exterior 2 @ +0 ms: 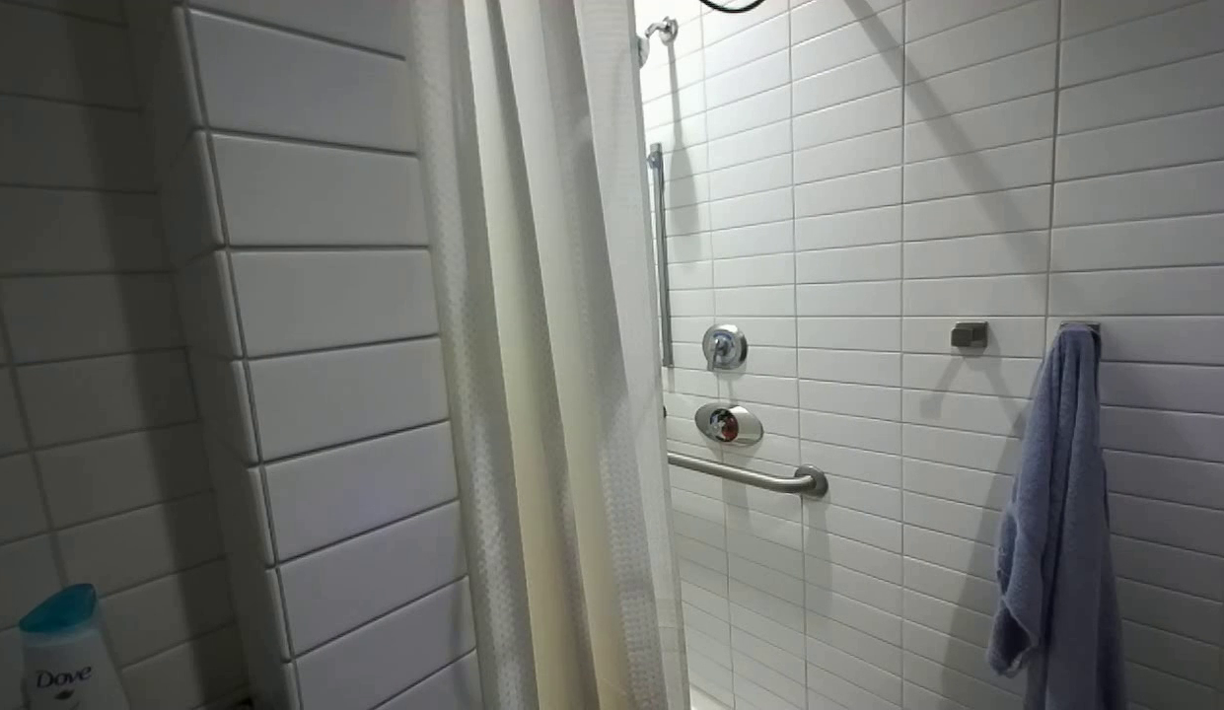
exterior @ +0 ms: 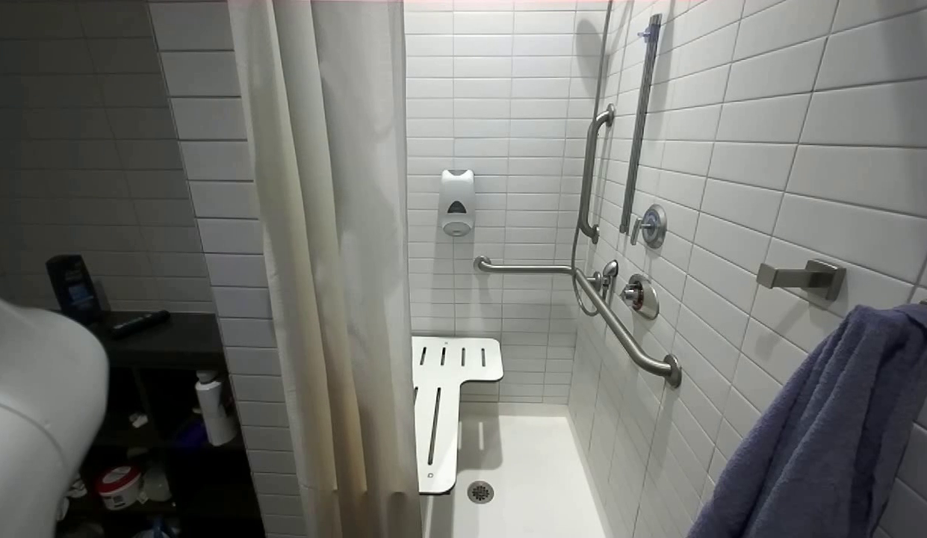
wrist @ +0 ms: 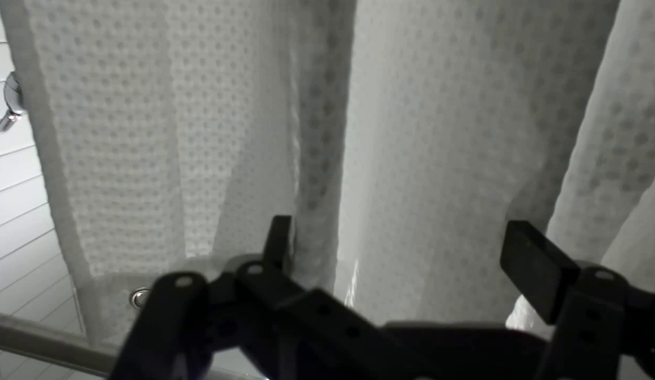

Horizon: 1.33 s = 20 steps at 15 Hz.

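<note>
Left to right in an exterior view come the white robot arm, the pale shower curtain hanging in folds, a slotted seat, a grab bar and a blue towel. In the wrist view, a metal eyelet pierces the shower curtain at left; rightward, the end effector has its fingers spread well apart before the folds, though whether they touch them I cannot tell.
</note>
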Motion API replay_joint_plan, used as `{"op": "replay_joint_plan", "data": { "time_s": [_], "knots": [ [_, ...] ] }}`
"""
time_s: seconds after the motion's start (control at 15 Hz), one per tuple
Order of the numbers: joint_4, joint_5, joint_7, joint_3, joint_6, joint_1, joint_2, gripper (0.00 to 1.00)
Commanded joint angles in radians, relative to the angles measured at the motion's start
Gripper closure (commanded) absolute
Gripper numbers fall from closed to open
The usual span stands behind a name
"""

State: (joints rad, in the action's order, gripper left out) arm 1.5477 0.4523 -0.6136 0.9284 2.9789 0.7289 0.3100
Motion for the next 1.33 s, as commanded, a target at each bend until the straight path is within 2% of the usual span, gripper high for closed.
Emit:
{"op": "replay_joint_plan", "data": {
  "time_s": [0.0, 0.07, 0.13, 0.2, 0.27, 0.47, 0.67, 0.87, 1.27],
  "knots": [
    [0.000, 0.000, 0.000, 0.000, 0.000, 0.000, 0.000, 0.00],
    [0.000, 0.000, 0.000, 0.000, 0.000, 0.000, 0.000, 0.00],
    [0.000, 0.000, 0.000, 0.000, 0.000, 0.000, 0.000, 0.14],
    [-0.007, -0.003, 0.029, -0.019, 0.008, -0.019, -0.019, 0.01],
    [-0.008, -0.001, 0.019, -0.035, 0.004, 0.003, -0.002, 0.03],
    [-0.013, 0.003, -0.016, -0.060, -0.043, 0.047, 0.034, 0.00],
    [-0.017, 0.010, -0.013, -0.070, -0.067, 0.072, 0.024, 0.00],
    [-0.015, 0.008, -0.012, -0.055, -0.068, 0.085, 0.001, 0.00],
    [-0.010, 0.017, -0.071, -0.022, -0.072, 0.165, 0.012, 0.00]
  ]
}}
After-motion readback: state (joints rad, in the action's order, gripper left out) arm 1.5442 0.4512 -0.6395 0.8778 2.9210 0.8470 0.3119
